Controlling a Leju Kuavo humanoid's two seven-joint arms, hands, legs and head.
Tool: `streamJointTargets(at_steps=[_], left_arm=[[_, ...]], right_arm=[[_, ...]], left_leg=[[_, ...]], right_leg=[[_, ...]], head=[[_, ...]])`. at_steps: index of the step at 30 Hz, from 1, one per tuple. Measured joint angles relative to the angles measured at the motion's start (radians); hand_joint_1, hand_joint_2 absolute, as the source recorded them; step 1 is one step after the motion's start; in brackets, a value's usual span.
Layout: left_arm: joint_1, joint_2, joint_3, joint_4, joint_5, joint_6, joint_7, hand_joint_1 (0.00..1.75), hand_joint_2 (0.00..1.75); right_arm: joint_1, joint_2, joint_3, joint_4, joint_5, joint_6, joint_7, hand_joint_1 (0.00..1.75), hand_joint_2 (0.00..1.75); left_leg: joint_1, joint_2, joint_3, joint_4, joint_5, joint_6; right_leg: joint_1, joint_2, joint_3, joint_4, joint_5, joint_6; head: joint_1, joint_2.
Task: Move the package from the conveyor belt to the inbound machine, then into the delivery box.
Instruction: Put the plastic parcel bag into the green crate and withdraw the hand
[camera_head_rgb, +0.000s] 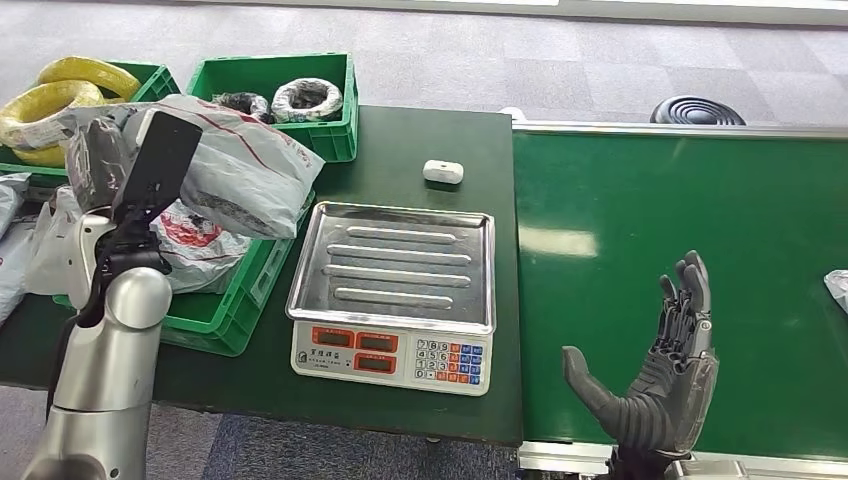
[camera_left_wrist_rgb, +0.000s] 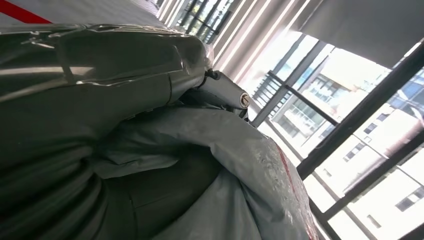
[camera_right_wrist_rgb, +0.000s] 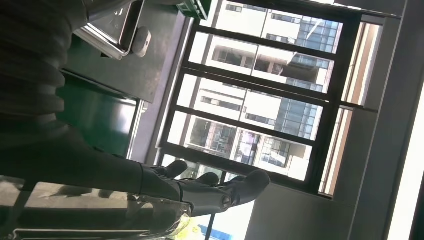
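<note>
Your left hand (camera_head_rgb: 100, 160) grips a grey package (camera_head_rgb: 235, 160) upper left over the green crate (camera_head_rgb: 225, 320), right hand (camera_head_rgb: 655, 375) open lower right above the belt (camera_head_rgb: 680, 200), scale (camera_head_rgb: 395, 295) centre on the dark table (camera_head_rgb: 420, 150), its label unreadable, grey carpet (camera_head_rgb: 560, 60) beyond.

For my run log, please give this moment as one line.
left robot hand: holds package above box | right robot hand: open over belt | scale: empty

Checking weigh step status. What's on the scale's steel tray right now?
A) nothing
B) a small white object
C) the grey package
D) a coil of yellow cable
A: the scale's steel tray is bare; the grey package is held up by the left robot hand over the green crate, and the small white object lies on the table behind the scale.
</note>
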Motion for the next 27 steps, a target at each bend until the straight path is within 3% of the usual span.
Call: streamJointTargets(at_steps=[4,5,8,9,12,16,27], left_arm=[[-0.017,0.053,0.066,0.117,-0.037,-0.022,0.017,1.75,1.75],[-0.016,0.063,0.079,0.148,-0.044,-0.023,0.02,1.54,1.75],[0.0,0.082,0.125,0.23,-0.035,-0.03,0.008,0.23,1.75],[0.008,0.087,0.138,0.249,-0.029,-0.042,-0.004,0.0,1.75],[0.03,0.098,0.156,0.274,-0.04,-0.086,-0.029,0.0,1.75],[0.048,0.1,0.176,0.263,-0.052,-0.075,-0.018,0.0,1.75],[0.077,0.052,0.215,0.047,0.219,-0.055,-0.136,0.0,1.75]], right_arm=[[0.01,-0.003,0.0,0.0,-0.005,0.017,0.0,0.0,1.75],[0.011,-0.004,0.0,0.0,-0.005,0.021,-0.001,0.0,1.75],[0.019,-0.007,0.001,0.0,-0.006,0.03,-0.003,0.0,1.75],[0.021,-0.008,0.001,0.0,-0.008,0.036,-0.003,0.0,1.75],[0.025,-0.008,0.001,0.0,-0.022,0.073,-0.005,0.0,1.75],[0.026,-0.008,0.0,0.0,-0.026,0.118,-0.009,0.0,1.75],[0.039,-0.006,-0.016,0.0,-0.024,0.125,-0.009,0.0,1.75]], left_leg=[[0.0,0.0,0.0,0.0,0.0,0.0],[0.001,0.0,0.0,0.0,0.0,0.0],[0.001,0.001,0.0,0.0,0.0,-0.001],[0.001,0.001,0.0,0.0,0.0,-0.001],[0.0,0.0,-0.001,0.0,0.0,0.0],[0.0,0.0,0.0,0.0,0.0,0.0],[0.0,0.0,0.0,0.0,0.0,-0.001]], right_leg=[[0.0,0.0,0.0,0.001,0.0,0.0],[0.001,0.0,0.0,0.001,0.0,0.0],[0.001,0.001,-0.001,0.001,0.0,0.0],[0.001,0.001,-0.001,0.001,0.0,0.0],[0.0,0.0,0.0,0.001,0.0,0.0],[0.0,0.001,0.0,0.0,0.0,0.0],[0.0,0.0,0.0,0.0,0.0,0.0]], head=[[0.0,0.0],[0.0,0.0],[0.0,0.0],[0.0,0.0],[0.0,0.0],[0.0,0.0],[0.0,0.0]])
